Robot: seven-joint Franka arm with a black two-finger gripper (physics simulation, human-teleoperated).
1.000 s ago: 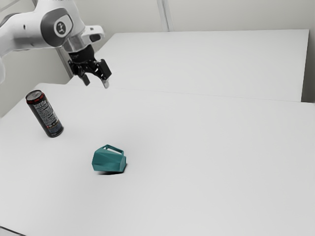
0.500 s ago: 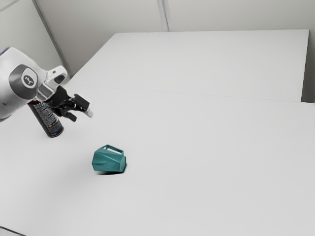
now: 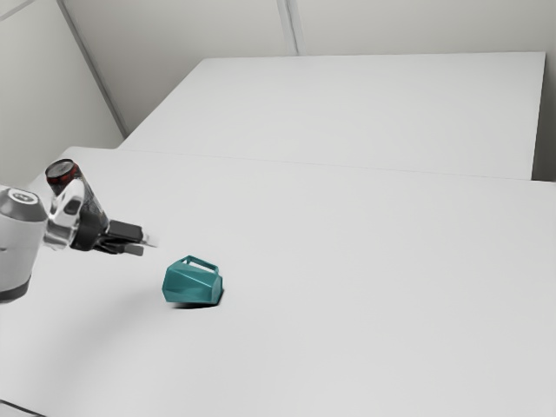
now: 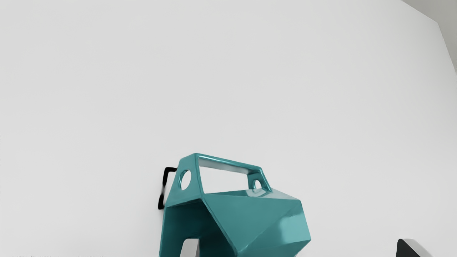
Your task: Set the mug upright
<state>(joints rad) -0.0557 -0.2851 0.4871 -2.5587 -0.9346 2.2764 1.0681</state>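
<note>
While the tool (image 3: 146,245) hovers near the mug (image 3: 193,285), its fingers (image 4: 190,249) stand wide apart. Mug is teal, faceted, lying on its side on the table (image 3: 365,278), handle (image 4: 228,162) up. In the wrist view, one fingertip overlaps its dark open mouth; can't tell if they touch. Drinks can (image 3: 62,171) is behind the arm (image 3: 19,248), partly hidden by it.
</note>
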